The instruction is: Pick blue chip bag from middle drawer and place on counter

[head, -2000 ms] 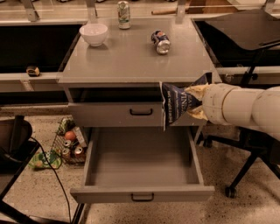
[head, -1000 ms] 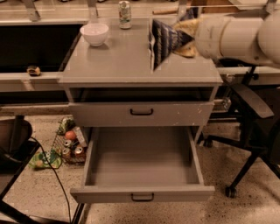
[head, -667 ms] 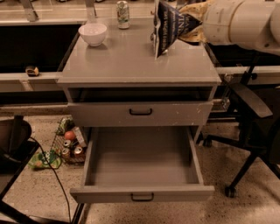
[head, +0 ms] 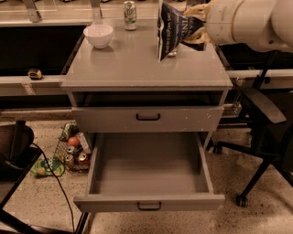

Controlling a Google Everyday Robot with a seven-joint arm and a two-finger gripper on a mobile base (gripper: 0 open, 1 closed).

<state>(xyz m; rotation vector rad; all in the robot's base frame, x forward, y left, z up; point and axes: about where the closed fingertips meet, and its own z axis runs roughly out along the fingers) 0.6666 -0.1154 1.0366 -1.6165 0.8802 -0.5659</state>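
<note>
the small crinkly dark-blue foil chip bag with white lettering is out of the drawer and up above counter level, hanging by one side from the robot's pale two-finger gripper at the upper right of the camera view, with the thick white arm reaching in from the right edge. the jaws are clenched on the bag's right side, so the pick looks done. the wide grey metal middle drawer with the black bar handle stands pulled fully out below, and its floor shows nothing in it. the bag hangs over the back right part of the smooth flat grey counter top, its lower corner pointing down toward the surface; whether that corner touches cannot be told. a small metallic can peeks out just behind the bag's lower edge, a white bowl sits at the back left, and a green and white can stands at the back middle, both well apart from the bag. the scuffed upper drawer is closed. what seems left is the last part: lowering the bag onto a bare patch of counter, beside the hidden can, not on it, then letting go and pulling the gripper clear.
</note>
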